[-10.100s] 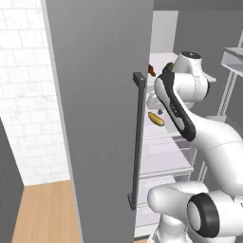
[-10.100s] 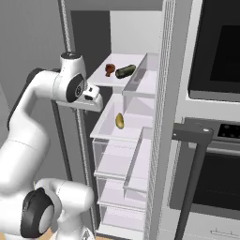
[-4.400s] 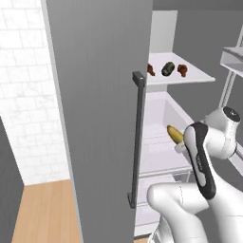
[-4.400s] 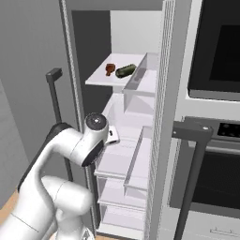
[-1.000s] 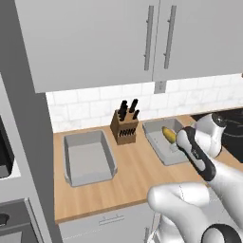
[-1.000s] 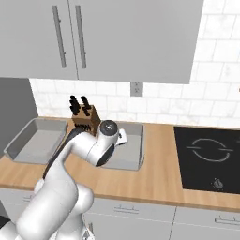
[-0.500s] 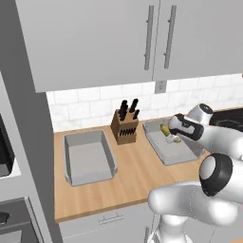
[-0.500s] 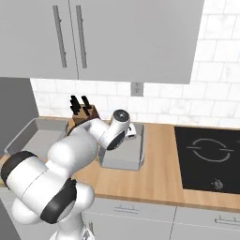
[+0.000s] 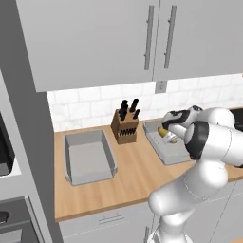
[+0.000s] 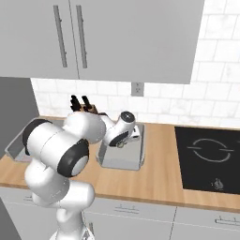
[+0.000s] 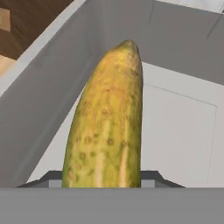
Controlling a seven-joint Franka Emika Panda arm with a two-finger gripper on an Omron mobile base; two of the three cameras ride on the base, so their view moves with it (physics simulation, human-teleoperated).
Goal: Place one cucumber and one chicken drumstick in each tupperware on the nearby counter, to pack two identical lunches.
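On the desk (image 9: 137,175), the left tupperware (image 9: 88,159) sits near the left end and the knife block (image 9: 125,127) at the back edge. Right of the block, the jaws are clamped on the cucumber (image 11: 108,122), its long axis running out ahead of the gripper (image 9: 167,134), over the right tupperware (image 11: 175,127), whose bare floor has open room below.

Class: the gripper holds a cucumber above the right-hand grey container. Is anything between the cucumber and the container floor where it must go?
Nothing visible. In the hand view the cucumber hangs from the gripper over the container, whose floor below looks bare.
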